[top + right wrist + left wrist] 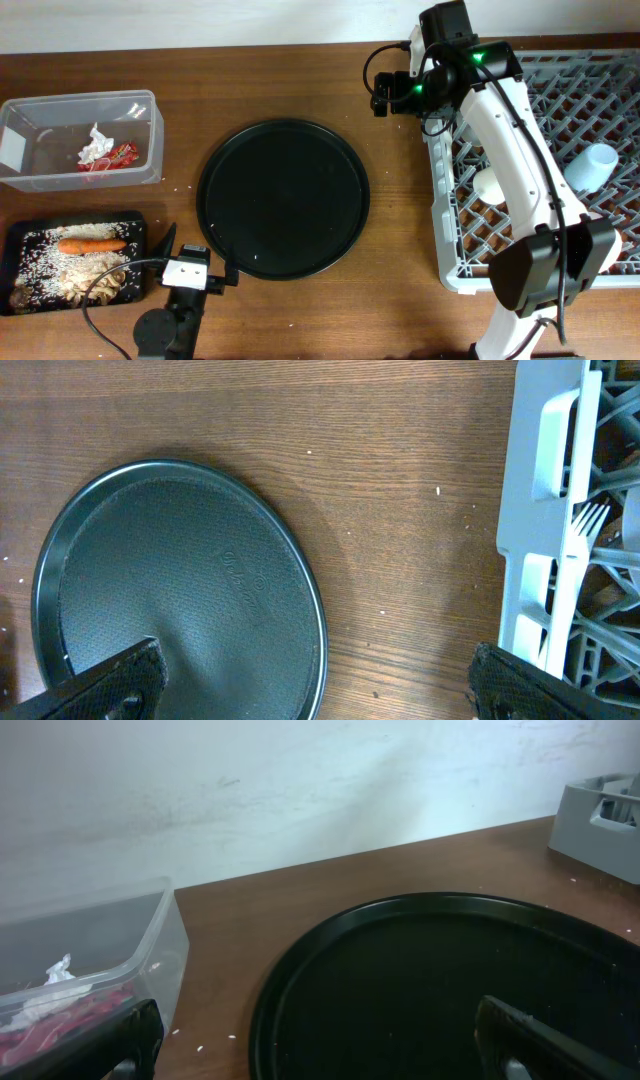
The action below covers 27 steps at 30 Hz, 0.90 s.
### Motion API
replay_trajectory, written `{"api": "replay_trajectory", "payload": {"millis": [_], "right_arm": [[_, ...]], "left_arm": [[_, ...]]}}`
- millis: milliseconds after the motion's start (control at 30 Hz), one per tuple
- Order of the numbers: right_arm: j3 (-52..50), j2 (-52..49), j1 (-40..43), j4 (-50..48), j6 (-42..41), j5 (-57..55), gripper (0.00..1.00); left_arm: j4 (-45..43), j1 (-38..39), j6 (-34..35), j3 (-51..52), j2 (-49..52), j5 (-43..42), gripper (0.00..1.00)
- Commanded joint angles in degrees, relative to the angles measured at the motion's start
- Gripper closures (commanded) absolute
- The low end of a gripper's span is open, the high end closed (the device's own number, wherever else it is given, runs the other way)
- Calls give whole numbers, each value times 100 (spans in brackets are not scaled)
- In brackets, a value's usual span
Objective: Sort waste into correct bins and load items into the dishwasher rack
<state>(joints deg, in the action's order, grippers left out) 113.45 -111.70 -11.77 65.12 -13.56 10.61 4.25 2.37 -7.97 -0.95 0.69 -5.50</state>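
The clear tub (40, 110) at the far left holds crumpled white tissue (96, 145) and a red wrapper (118, 157); both also show in the left wrist view (45, 1010). The shallow black tray (20, 245) holds an orange carrot (92, 243), pale grains and brownish scraps (95, 275). The grey rack (600, 90) holds a light blue cup (595, 165) and a small white cup (488, 185). A white fork (590, 520) lies in the rack. My left gripper (198, 252) (330, 1060) is open and empty at the round tray's near-left edge. My right gripper (383, 98) (325, 695) is open and empty above the table between round tray and rack.
A large round black tray (283, 197) sits in the middle, with nothing on it; it also shows in the left wrist view (440, 980) and the right wrist view (180, 590). The right arm reaches across the rack's left side. A few grains lie on the wood.
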Motion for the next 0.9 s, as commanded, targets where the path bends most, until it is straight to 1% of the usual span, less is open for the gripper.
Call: {"api": "replay_trajectory", "payload": {"millis": [0, 400, 533, 633, 667, 700, 733, 767, 800, 833, 867], "right_arm": [[90, 94, 17, -2, -46, 11, 1], [90, 146, 9, -2, -44, 11, 1], [90, 1187, -70, -2, -46, 11, 1], [90, 2490, -68, 0, -35, -7, 1], [83, 2894, -52, 42, -24, -354, 1], [-2, 3423, -48, 302, -22, -1071, 1], [-372, 3891, -46, 413, -24, -1587, 1], [-914, 4321, 52, 243, -22, -1720, 1], [-1991, 4940, 323, -232, -22, -1558, 1], [-3755, 5998, 743, -1224, -22, -1082, 1], [-4712, 6636, 918, -1910, -22, -789, 1]], "left_arm": [[7, -31, -72, 44, -39, 83, 1], [7, -31, -72, 44, -39, 83, 1], [7, -31, -72, 44, -39, 83, 1], [7, -31, -72, 44, -39, 83, 1], [7, -31, -72, 44, -39, 83, 1], [7, -31, -72, 44, -39, 85, 1], [7, -31, -72, 44, -39, 85, 1], [7, -31, -72, 44, -39, 83, 1], [7, -31, -72, 44, -39, 83, 1], [9, -31, -72, 44, -39, 83, 1], [7, -31, -72, 44, -39, 83, 1]]}}
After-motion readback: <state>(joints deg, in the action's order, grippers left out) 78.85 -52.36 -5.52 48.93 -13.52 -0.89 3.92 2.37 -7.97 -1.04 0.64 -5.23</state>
